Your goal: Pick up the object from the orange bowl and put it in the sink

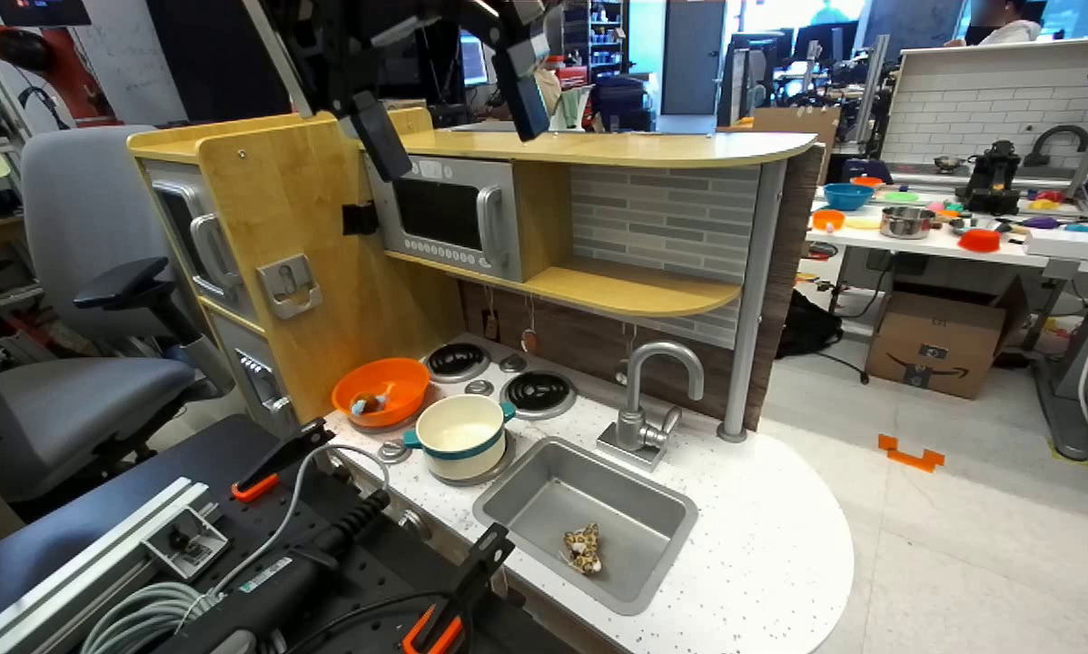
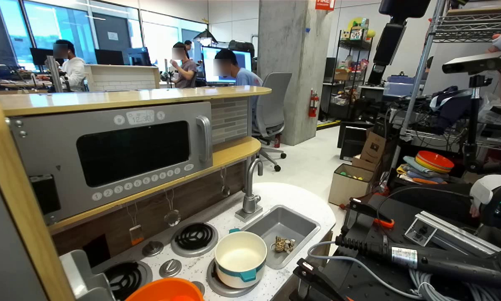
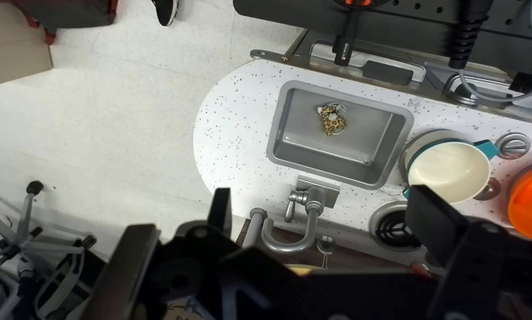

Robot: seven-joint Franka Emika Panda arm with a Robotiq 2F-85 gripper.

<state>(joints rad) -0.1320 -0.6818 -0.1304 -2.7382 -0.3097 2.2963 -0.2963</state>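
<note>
The orange bowl [image 1: 403, 386] stands on the stove top in an exterior view, with a small brown and light-blue object [image 1: 368, 402] in it. The bowl is cut off at the edge of an exterior view [image 2: 167, 290] and of the wrist view [image 3: 520, 209]. The silver-grey sink [image 1: 630, 513] holds a small leopard-print object [image 1: 584, 549] on its floor; it also shows in the wrist view [image 3: 333, 120]. My gripper [image 1: 460, 136] is open and empty, high above the counter. In the wrist view, its fingers [image 3: 320, 193] are wide apart, with nothing between them.
A cream-white pot [image 1: 458, 431] with teal handles stands between the orange bowl and the sink. A curved grey faucet [image 1: 635, 391] rises behind the sink. A wooden shelf [image 1: 598, 145] and toy microwave [image 1: 444, 218] overhang the back. A black table [image 1: 390, 554] with cables borders the front.
</note>
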